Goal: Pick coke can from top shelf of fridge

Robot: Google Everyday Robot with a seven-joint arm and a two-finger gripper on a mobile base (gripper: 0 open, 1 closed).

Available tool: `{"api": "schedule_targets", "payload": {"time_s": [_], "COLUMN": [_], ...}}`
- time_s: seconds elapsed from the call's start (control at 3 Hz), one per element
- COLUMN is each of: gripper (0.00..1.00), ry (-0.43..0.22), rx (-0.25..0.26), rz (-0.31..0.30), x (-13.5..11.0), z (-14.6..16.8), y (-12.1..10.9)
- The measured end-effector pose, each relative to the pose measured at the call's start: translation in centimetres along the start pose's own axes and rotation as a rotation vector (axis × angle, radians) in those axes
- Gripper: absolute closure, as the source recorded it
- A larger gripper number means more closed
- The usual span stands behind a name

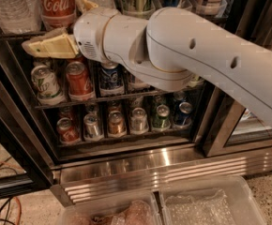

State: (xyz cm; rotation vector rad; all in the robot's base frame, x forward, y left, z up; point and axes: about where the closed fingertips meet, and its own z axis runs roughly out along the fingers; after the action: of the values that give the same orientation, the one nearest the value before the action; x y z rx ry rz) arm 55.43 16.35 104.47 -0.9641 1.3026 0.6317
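Observation:
The coke can [56,3], red with white script, stands on the top shelf [14,33] at the upper left of the fridge [150,165]. My gripper [51,22] is at the can, on the end of the white arm that crosses the view from the right. One cream finger [51,46] lies low in front of the shelf rail, just below the can. The other finger [86,4] shows at the can's right side. The fingers stand apart and the can's lower part is partly hidden behind them.
A water bottle [9,6] stands left of the can, with more cans to its right. The middle rack holds a green-white can [44,83], a red can [79,81] and a blue can [110,76]. The lower rack holds several cans. Plastic bins [206,203] sit on the floor in front.

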Motion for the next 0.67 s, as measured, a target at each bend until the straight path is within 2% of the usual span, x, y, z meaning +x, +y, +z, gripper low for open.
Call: {"api": "schedule_targets", "payload": {"time_s": [0.33, 0.67], "gripper": [0.05, 0.06], "ry": [-0.011, -0.084], "rx": [-0.023, -0.046], "rz": [-0.006, -0.002], "x": [-0.1, 0.1], "z": [0.9, 3.5], "y": [0.0, -3.1]}}
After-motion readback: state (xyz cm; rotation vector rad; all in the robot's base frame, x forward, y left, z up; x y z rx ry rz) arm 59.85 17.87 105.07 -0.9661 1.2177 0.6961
